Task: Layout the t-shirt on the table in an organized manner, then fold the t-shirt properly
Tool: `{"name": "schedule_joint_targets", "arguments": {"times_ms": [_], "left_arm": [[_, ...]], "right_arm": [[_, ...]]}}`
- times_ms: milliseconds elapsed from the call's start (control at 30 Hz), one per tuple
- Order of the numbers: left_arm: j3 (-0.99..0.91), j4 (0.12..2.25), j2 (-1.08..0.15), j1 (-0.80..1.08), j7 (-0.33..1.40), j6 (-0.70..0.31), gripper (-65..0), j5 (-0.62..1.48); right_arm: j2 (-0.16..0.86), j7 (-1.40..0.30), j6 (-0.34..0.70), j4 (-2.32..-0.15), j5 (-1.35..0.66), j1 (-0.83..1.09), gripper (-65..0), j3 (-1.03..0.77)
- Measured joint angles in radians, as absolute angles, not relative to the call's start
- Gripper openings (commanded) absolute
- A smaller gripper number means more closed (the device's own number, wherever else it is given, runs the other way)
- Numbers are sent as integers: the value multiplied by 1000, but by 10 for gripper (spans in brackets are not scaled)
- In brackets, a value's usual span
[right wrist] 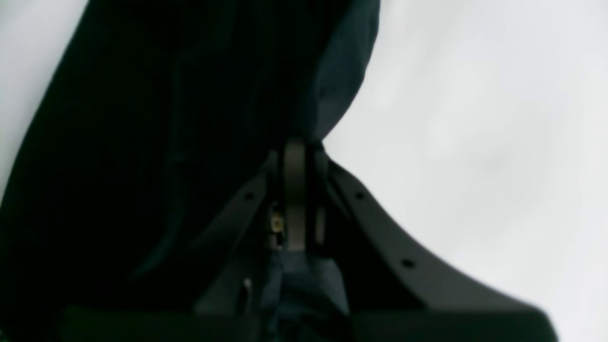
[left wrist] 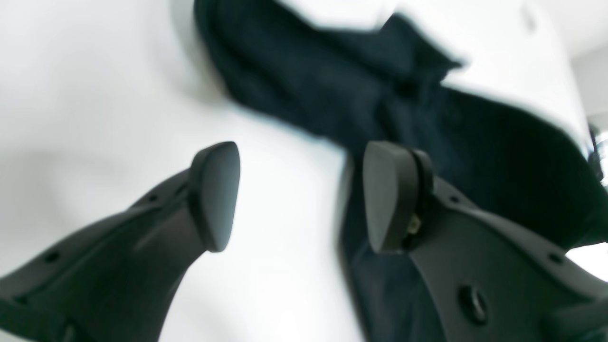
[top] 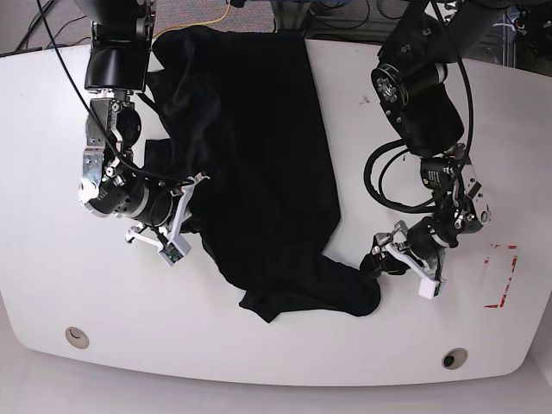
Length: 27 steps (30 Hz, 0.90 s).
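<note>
The right claw is clamped on the t-shirt; the left claw gapes empty at its near-edge hem on the table.

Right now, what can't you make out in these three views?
- Right gripper: shut on the t-shirt, but the right wrist view is dark and blurred, so how much cloth is pinched is unclear.
- Left gripper: open; the left wrist view is blurred, and whether its pad touches cloth can't be told.
- Base view: both grippers' tips are in sight, but the shirt's far edge is cut off behind the robot.
</note>
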<state>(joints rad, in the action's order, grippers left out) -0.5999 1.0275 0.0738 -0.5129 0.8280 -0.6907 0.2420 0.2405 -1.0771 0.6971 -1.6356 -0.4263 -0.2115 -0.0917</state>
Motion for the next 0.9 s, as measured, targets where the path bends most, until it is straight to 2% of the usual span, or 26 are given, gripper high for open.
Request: {"name": "schedule_joint_targets", "arguments": {"times_ms": [267,433,700,900], "left_arm": [[-572,834,58,-571,685,-651,-261,232],[-478,834,35,-561,619,-600,-261,229],[-477,875,-1,-512,621,-489,-261,223],[-396,878,-52,-492,627,-482,-261,215]], "right_arm": [[242,-1078,698,-1635,-429,-210,-647,-91],[242,-1077,699,-1636,-433,-210,-647,-91],[244,-1078,699,-1636,-432,-210,-645,-91],[241,-1077,699,-1636,-433,-210,-645,-91]]}}
